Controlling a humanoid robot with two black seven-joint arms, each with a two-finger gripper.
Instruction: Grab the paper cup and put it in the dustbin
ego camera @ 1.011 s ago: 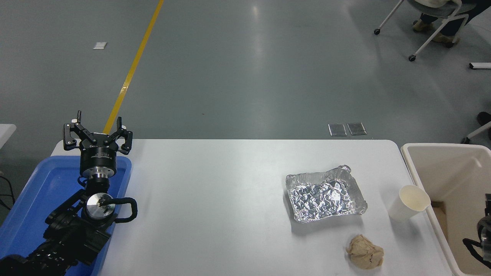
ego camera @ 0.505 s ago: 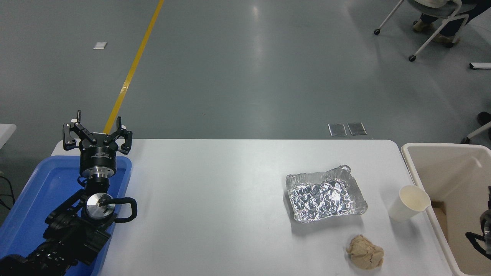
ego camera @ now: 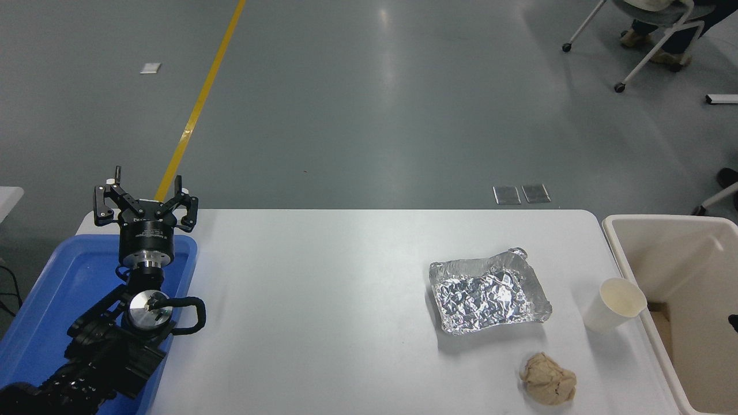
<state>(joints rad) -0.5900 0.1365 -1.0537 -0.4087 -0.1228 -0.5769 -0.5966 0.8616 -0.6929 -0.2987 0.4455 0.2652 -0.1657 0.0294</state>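
Note:
The paper cup stands upright on the white table near its right edge, its cream inside showing. Right beside it, off the table's right side, is the beige dustbin with its thick rim. My left gripper is parked at the lower left over the blue tray's far end, its fingers spread open and holding nothing. Of the right arm only a small dark bit shows at the picture's right edge, over the dustbin; its gripper is out of view.
A crumpled foil tray lies left of the cup. A tan paper ball sits near the table's front edge. The blue tray is at the far left. A person sits on a wheeled chair at the far right.
The right arm has slid out toward the right edge over the dustbin until almost none of it shows. The cup and the left arm have not moved.

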